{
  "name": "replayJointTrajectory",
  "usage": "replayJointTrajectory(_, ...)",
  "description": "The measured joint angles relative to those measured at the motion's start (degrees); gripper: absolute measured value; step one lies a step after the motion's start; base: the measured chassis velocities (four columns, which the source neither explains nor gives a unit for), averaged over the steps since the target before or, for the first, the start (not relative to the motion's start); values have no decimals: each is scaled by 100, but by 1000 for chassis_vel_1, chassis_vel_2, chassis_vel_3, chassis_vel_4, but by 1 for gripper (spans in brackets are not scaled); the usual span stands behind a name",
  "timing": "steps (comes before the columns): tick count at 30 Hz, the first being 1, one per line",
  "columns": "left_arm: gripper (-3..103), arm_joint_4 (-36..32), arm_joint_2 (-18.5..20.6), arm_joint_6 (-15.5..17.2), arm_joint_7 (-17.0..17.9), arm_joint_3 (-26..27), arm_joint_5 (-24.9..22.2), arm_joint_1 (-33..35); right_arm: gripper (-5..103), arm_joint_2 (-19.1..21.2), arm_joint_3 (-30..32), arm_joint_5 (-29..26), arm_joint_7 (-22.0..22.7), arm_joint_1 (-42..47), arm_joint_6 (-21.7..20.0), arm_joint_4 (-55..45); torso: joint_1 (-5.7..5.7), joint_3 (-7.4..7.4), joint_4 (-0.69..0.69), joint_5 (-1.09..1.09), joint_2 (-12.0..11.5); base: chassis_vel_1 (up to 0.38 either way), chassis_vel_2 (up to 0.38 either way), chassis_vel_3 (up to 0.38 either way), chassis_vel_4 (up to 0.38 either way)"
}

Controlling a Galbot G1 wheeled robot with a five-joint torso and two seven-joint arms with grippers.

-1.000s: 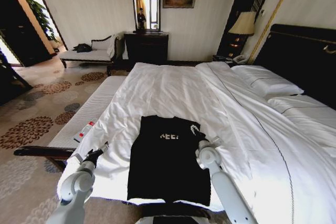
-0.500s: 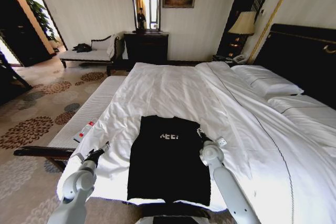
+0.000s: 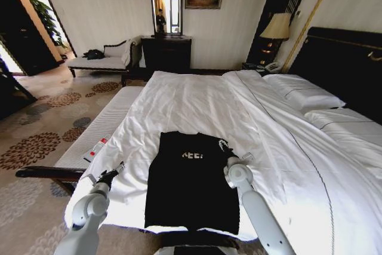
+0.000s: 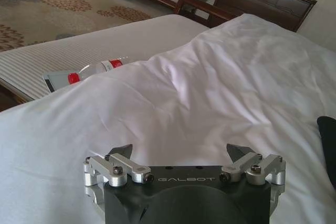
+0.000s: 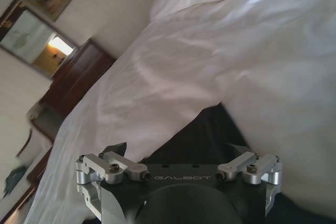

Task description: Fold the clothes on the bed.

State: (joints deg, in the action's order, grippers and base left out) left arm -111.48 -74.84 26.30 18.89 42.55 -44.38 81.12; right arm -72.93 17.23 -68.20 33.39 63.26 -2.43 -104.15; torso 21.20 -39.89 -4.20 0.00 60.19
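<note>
- Left pincer (image 3: pixel 113 172) parked low at the near-left corner of the bed (image 3: pixel 197 97), well off the shirt; fingers spread wide apart over bare white duvet in the left wrist view (image 4: pixel 184 156), nothing between them. Probably just waiting its turn.
- Right pincer (image 3: pixel 223 146) up at the right-hand shoulder edge of the black T-shirt (image 3: pixel 191 183), fingers apart and holding nothing in the right wrist view (image 5: pixel 178 153), dark fabric right under them. Looks lined up to pinch that edge for a fold, though that's a guess.
- T-shirt laid flat near the foot of the bed, sleeves apparently tucked in already so it reads as a long rectangle, white lettering (image 3: pixel 192 155) on the chest toward the far end. Smooth and centred, so handy for both arms.
- Off to the left, striped bench (image 3: pixel 98 132) alongside the bed with a red-capped plastic bottle (image 4: pixel 97 68) lying on it, clear of the work.
- Further back, pillows (image 3: pixel 304 95) by the dark headboard.
</note>
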Motion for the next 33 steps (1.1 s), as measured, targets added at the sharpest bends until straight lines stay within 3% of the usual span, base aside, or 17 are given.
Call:
replayJointTrajectory(5,100,30,18,-8,0,-17,8,-30,100,209,-241,95,-39,326,-49,-344,0,0,0,1,0,0,0,0,0)
replayJointTrajectory(8,100,80,98,-34,0,46,-7,-36,100,751,-395,106,-64,726,-121,-809,0,0,-1,0,0,0,0,0,0)
replayJointTrajectory(12,100,133,139,-66,-1,87,-17,-51,100,1180,-372,109,-99,890,-129,-1146,-1,0,-2,0,0,0,0,0,0)
replayJointTrajectory(16,100,163,127,-79,-1,84,-20,-76,100,1343,-234,17,-102,745,-127,-1203,-1,0,0,0,0,0,0,0,0)
replayJointTrajectory(23,100,177,88,-81,-2,28,-10,-95,100,1128,-292,-31,-63,218,-120,-390,-1,0,0,1,1,0,0,0,0)
replayJointTrajectory(26,100,189,79,-81,0,10,8,-91,100,783,-334,-35,-65,-77,-91,68,0,-1,1,2,-1,0,0,0,0)
replayJointTrajectory(33,100,208,57,-81,7,-2,40,-93,100,517,-520,90,-246,1,-35,-22,0,0,1,0,-1,0,0,0,0)
